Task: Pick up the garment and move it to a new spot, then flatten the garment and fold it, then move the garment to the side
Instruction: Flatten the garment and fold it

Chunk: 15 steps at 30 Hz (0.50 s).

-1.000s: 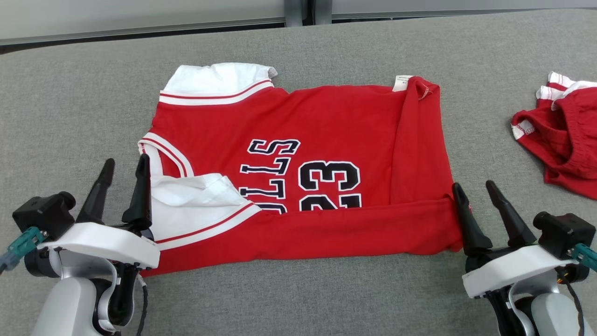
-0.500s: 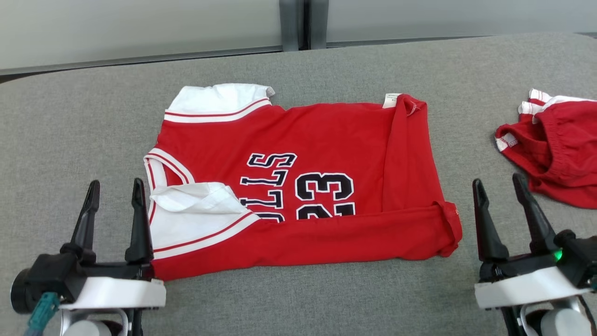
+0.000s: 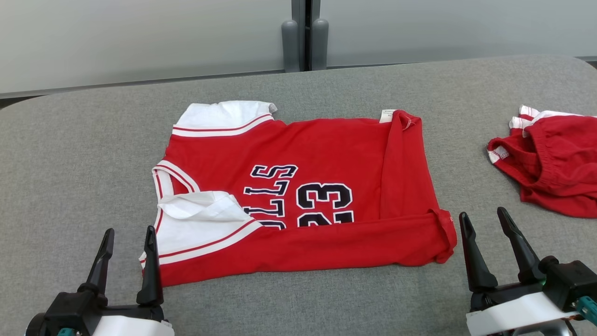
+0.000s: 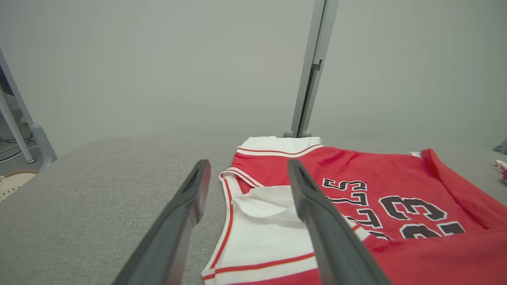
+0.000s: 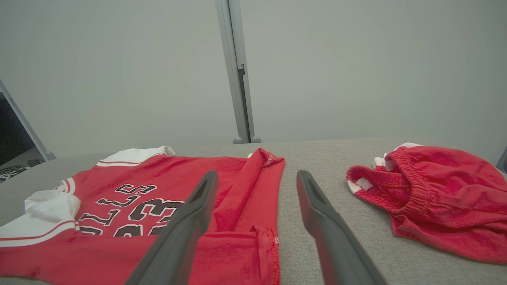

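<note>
Between left pincer (image 3: 130, 230) and right pincer (image 3: 482, 213): jersey (image 3: 326, 154) flat on worktop (image 3: 70, 154), near edge folded over. Both pincers released, empty, just pulled back off corners; first fold done, second pending.

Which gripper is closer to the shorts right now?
Right. The right gripper stands near the shorts, between them and the jersey; the left gripper is at the jersey's opposite end.
</note>
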{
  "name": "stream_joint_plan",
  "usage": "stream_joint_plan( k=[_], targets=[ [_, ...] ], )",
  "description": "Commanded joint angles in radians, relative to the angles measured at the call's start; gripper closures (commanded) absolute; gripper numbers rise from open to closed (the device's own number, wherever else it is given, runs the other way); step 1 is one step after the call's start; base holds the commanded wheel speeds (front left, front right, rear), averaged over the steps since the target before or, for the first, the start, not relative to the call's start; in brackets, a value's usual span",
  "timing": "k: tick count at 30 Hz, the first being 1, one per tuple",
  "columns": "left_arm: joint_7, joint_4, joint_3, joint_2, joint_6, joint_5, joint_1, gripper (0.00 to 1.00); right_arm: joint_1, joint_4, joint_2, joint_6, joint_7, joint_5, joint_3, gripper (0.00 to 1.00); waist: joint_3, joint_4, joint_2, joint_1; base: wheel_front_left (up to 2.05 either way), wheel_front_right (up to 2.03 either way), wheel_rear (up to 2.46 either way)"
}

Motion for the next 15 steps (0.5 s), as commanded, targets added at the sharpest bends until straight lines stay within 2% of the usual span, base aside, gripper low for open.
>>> stream_joint_plan(
  k=[1, 10, 15],
  targets=[
    [0.001, 0.003, 0.003, 0.007, 0.006, -0.001, -0.011, 0.00, 0.002, -0.002, -0.001, 0.000, 0.006, 0.002, -0.001, 0.00, -0.003, 0.000, 0.0000, 0.0000, 0.00, 0.00, 0.00],
    [0.022, 0.018, -0.012, 0.012, 0.005, -0.005, -0.019, 0.00, -0.003, 0.023, -0.002, 0.000, 0.010, 0.004, -0.004, 0.00, -0.003, 0.001, 0.0000, 0.0000, 0.00, 0.00, 0.00],
    [0.062, 0.108, -0.026, -0.004, -0.020, -0.047, -0.019, 0.00, 0.007, 0.110, 0.001, 0.000, 0.030, 0.016, 0.003, 0.00, 0.022, 0.005, 0.0000, 0.0000, 0.00, 0.00, 0.00]
  ],
)
